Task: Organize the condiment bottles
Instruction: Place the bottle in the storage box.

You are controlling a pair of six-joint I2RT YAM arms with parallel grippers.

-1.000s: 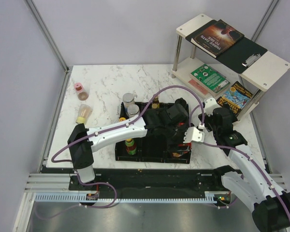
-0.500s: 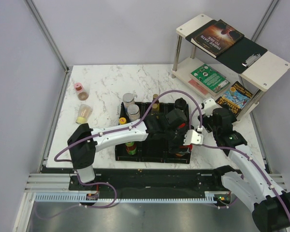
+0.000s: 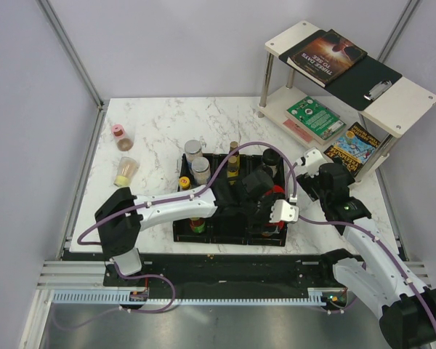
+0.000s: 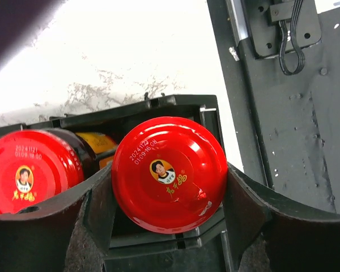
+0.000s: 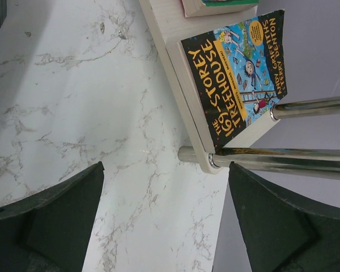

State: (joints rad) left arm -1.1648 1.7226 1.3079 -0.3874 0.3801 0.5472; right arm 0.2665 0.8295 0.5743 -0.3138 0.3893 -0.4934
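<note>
In the left wrist view a red-capped jar (image 4: 169, 173) sits between my left gripper's (image 4: 169, 184) fingers, which press on both sides of its cap; it hangs over the front right corner compartment of the black tray (image 4: 158, 105). A second red-capped jar (image 4: 31, 170) stands in the compartment beside it. From above, my left gripper (image 3: 265, 207) is over the tray's right side. My right gripper (image 5: 165, 215) is open with nothing in it over bare marble by the shelf leg (image 5: 283, 158). A pink-lidded shaker (image 3: 118, 133) and a clear jar (image 3: 126, 169) stand on the table at left.
Silver-lidded jars (image 3: 193, 149), a yellow-capped bottle (image 3: 184, 182), a slim dark bottle (image 3: 234, 158) and a black-lidded jar (image 3: 270, 156) stand at the tray's back. A two-level shelf (image 3: 407, 102) with books (image 3: 327, 54) is at the back right. Purple cables arch over the tray.
My left gripper has lowered the red-capped jar toward the tray's front right corner. The right gripper has barely moved.
</note>
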